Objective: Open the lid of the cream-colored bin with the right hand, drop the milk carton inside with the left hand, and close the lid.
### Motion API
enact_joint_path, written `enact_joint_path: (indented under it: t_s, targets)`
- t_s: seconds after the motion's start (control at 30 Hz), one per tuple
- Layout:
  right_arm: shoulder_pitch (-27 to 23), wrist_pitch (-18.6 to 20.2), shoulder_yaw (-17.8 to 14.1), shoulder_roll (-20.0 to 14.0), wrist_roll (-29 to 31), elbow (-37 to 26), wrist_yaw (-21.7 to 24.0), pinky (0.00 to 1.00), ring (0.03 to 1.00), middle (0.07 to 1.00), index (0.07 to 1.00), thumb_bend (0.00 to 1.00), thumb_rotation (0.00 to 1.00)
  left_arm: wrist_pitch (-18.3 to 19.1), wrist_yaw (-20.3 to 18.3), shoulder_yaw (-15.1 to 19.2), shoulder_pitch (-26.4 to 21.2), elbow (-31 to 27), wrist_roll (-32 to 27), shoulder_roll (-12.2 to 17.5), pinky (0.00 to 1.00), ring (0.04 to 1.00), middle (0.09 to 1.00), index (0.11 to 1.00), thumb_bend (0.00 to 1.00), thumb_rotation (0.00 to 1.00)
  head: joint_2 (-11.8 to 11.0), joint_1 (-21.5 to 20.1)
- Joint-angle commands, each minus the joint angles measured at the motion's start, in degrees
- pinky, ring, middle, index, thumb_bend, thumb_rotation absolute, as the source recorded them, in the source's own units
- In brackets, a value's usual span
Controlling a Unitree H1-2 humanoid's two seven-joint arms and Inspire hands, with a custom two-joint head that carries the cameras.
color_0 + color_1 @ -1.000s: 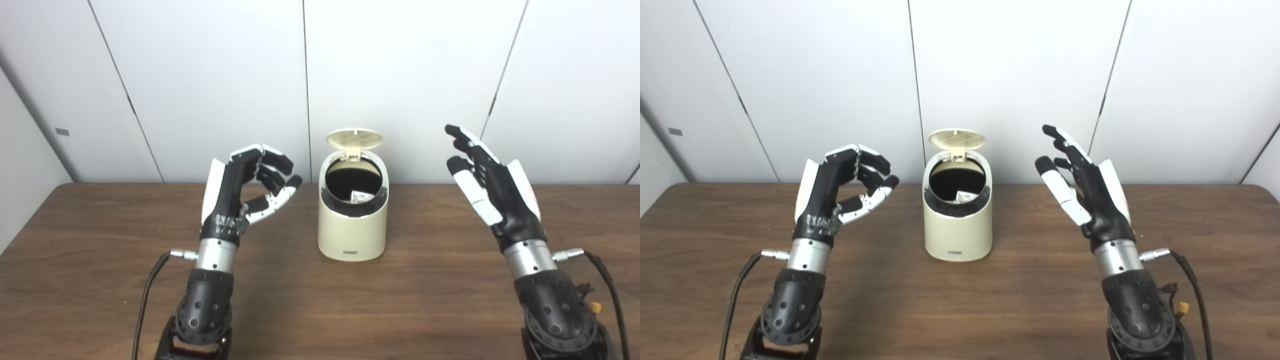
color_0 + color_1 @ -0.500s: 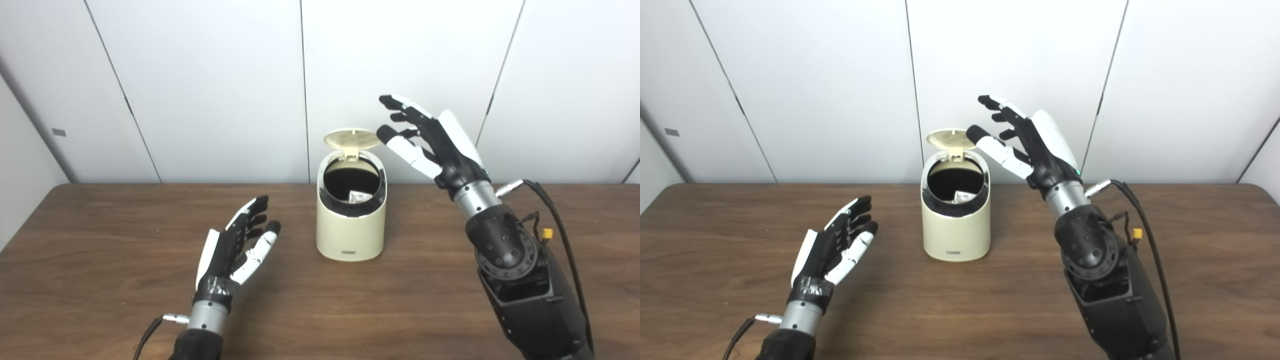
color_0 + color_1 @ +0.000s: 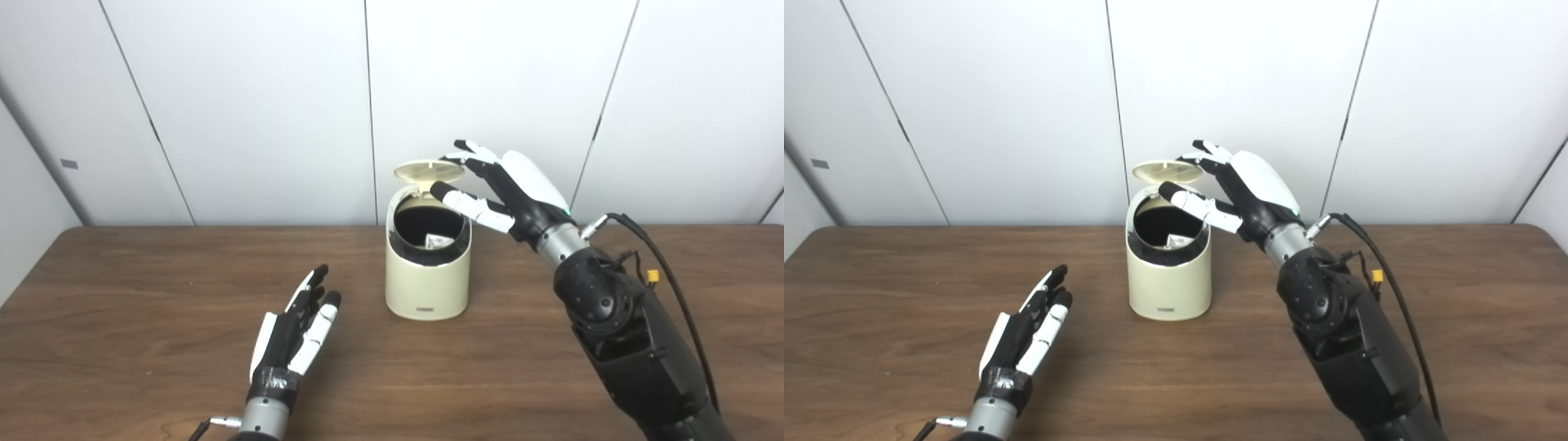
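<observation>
The cream-colored bin [image 3: 427,278] stands at the middle of the wooden table [image 3: 122,288]. Its round lid [image 3: 427,171] is raised, still standing open at the back hinge. A bit of the milk carton [image 3: 438,241] shows inside the dark opening. My right hand [image 3: 508,190] is open, with fingers on the lid's right and back edge and the thumb under it at the rim. My left hand [image 3: 299,324] is open and empty, low over the table to the bin's front left.
White wall panels [image 3: 245,92] stand close behind the table's far edge. A black cable [image 3: 667,269] hangs from my right forearm over the table's right side.
My right hand swung in from the right to the lid, and the lid has hardly moved and is still open. My left hand opened, lowered and pulled back toward me.
</observation>
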Motion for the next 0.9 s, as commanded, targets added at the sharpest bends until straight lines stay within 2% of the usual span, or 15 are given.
enact_joint_path:
  t_s: [0.0, 0.07, 0.3, 0.47, 0.7, 0.87]
  targets:
    - [-3.26, -2.49, -0.83, -0.29, -0.84, -1.41, -1.43, 0.87, 0.994, 0.945, 0.633, 0.53, 1.00, -1.32, 0.13, 0.19, -1.13, -1.68, -0.50, -0.11, 0.98, 0.978, 0.984, 0.978, 0.51, 0.75, 0.08, 0.18]
    - [-2.87, -2.81, -1.39, -0.03, -0.77, -1.48, -1.80, 0.88, 0.999, 0.938, 0.587, 0.52, 1.00, -0.79, 0.11, 0.25, -1.11, -1.78, -0.80, -0.20, 0.99, 0.985, 0.986, 0.979, 0.51, 0.75, 0.14, 0.30]
    - [-0.97, -4.40, -1.75, -0.45, -2.11, -1.95, -2.87, 0.90, 0.997, 0.918, 0.547, 0.49, 1.00, -0.96, 0.32, 0.08, -1.22, -2.07, -0.74, -0.39, 0.97, 0.975, 0.977, 0.967, 0.51, 0.74, 0.15, 0.30]
    - [0.43, -4.14, -1.77, -0.62, -3.33, -3.40, -2.23, 0.92, 0.997, 0.915, 0.527, 0.47, 1.00, -0.48, 0.37, -0.30, -1.17, -2.31, -0.01, -0.34, 0.96, 0.956, 0.967, 0.963, 0.49, 0.75, 0.52, 0.26]
    - [1.93, -3.88, -0.41, -0.35, -5.15, -3.33, -0.77, 0.91, 0.987, 0.915, 0.563, 0.49, 0.96, -0.69, 0.28, -0.78, -1.07, -2.74, 0.38, -0.37, 0.95, 0.949, 0.961, 0.958, 0.50, 0.73, 0.78, 0.32]
    - [2.43, -3.06, 1.05, -0.49, -6.47, -2.15, 1.42, 0.89, 1.000, 0.936, 0.587, 0.52, 0.94, -0.71, -0.44, -1.43, -1.17, -2.89, 0.25, 0.22, 0.96, 0.992, 0.998, 0.988, 0.50, 0.74, 1.04, 0.63]
